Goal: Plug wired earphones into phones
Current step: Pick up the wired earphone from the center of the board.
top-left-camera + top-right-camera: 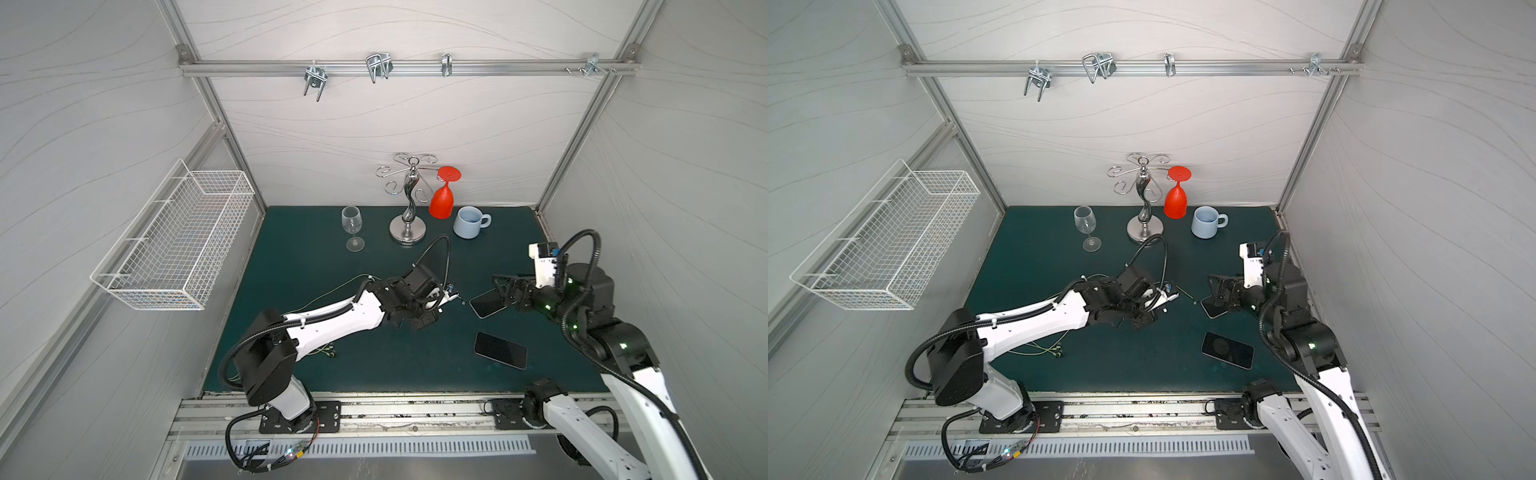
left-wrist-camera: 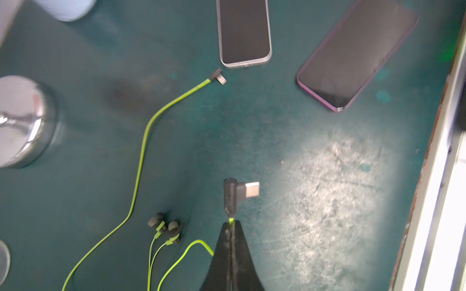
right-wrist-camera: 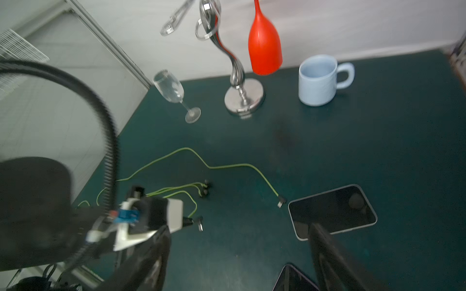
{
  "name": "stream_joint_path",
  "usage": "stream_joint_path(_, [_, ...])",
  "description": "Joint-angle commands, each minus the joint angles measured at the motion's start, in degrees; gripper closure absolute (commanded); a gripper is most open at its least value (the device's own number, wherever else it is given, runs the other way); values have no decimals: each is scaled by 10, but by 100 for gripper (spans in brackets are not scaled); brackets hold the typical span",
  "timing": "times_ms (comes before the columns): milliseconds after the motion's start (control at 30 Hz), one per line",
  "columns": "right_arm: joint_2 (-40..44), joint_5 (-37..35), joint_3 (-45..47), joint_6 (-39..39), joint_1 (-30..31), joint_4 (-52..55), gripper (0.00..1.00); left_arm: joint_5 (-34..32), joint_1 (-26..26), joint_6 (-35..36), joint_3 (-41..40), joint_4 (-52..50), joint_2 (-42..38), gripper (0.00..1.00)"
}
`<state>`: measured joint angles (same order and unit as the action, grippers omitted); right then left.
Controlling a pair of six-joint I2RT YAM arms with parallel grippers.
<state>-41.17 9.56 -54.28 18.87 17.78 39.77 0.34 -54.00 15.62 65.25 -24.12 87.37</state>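
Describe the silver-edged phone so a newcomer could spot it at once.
On the right side of the green mat, the phone lies partly under the open right gripper, farther back than the other phone. A loose plug lies just off its short end. Its rim is silver; the other's is purple.

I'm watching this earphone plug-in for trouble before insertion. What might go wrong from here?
The left gripper pinches the cable behind the held plug, not its body, so the plug may swivel when pushed. The loose plug lies right at the end of the silver-edged phone and may get in the way. The right gripper is open over that phone; unbraced, it may slide.
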Motion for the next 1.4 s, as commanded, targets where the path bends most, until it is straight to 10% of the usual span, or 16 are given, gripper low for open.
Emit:
stream_joint_path(0, [-14,78,33,80,5,-71,20,-26,3,-73,-1,59,-36,100])
stream_joint_path(400, [-104,193,57,123,104,-202,38,-24,1,-138,-12,123,-78,100])
stream_joint_path(1367, [-141,243,70,65,109,-245,100,72,-1,-111,-57,189,-122,100])
